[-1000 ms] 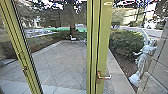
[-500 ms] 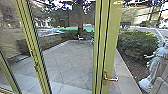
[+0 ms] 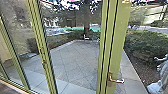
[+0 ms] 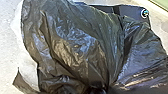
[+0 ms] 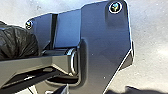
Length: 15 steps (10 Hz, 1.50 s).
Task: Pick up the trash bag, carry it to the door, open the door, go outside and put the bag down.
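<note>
Left gripper point(image 4: 97, 89) is found at the gathered part of the black trash bag point(image 4: 75, 45); we cannot tell whether it is clamped there, though the folds run together at that point, consistent with a hold at the neck. The state of the right gripper we likewise cannot determine. The bag lies directly before the left gripper, overlapping the robot's dark plate point(image 4: 127, 11), and to one side of the right gripper, near the jointed bar point(image 5: 35, 67). We judge the step in hand to be the carry to the door point(image 3: 121, 32), whose handle point(image 3: 116, 80) stands ahead of both grippers. Good practice, in our judgement, calls for slow driving, a steady left wrist and the bag kept clear of the door frame and floor, since thin plastic can swing, snag or tear. As to pose, we note both wrists directed downward over the plate and pale floor point(image 5: 150, 37); we assess the arms as carried close to the body, a compact posture suited to travel.
</note>
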Available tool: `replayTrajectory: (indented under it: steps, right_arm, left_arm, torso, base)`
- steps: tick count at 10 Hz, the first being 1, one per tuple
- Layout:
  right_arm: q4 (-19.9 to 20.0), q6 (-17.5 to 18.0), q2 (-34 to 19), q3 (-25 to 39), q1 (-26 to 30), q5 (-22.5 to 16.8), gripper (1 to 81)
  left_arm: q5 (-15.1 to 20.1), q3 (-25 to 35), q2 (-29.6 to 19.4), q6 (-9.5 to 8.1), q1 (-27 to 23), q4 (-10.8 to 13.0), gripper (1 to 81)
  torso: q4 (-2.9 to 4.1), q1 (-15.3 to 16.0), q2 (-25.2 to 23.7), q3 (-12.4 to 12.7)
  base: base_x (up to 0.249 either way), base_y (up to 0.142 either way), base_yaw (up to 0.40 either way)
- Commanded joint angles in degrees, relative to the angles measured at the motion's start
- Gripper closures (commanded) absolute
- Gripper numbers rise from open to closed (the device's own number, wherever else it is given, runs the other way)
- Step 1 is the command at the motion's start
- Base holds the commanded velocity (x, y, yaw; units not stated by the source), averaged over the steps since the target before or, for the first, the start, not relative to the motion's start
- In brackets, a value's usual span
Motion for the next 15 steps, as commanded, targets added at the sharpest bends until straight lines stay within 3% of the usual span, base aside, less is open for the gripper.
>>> replayTrajectory:
  steps: [1,10,12,15]
  right_arm:
    - [0.10,-0.05,-0.58,0.19,2.48,-2.66,1.0]
    - [-0.07,-0.05,-1.27,2.89,1.77,-2.32,1.0]
    - [-0.08,-0.14,-5.32,9.59,0.81,0.15,1.0]
    - [-0.61,-0.14,-14.20,24.44,0.54,-0.03,1.0]
  left_arm:
    - [4.51,-0.08,-0.31,0.48,-3.06,-0.20,81.1]
    - [4.95,-2.71,0.92,-0.04,-3.06,-0.99,81.1]
    - [5.21,-1.83,0.21,-0.04,-3.06,-1.08,81.1]
    - [4.78,5.96,-4.25,-0.13,-2.71,-1.08,81.1]
  torso:
    - [0.00,0.00,0.00,0.00]
    - [0.00,0.00,0.00,0.00]
    - [0.00,0.00,0.00,0.00]
    - [0.00,0.00,0.00,0.02]
  base:
    - [0.000,0.000,0.000]
    - [0.000,0.000,-0.015]
    - [0.000,0.000,0.000]
    - [0.000,0.000,0.000]
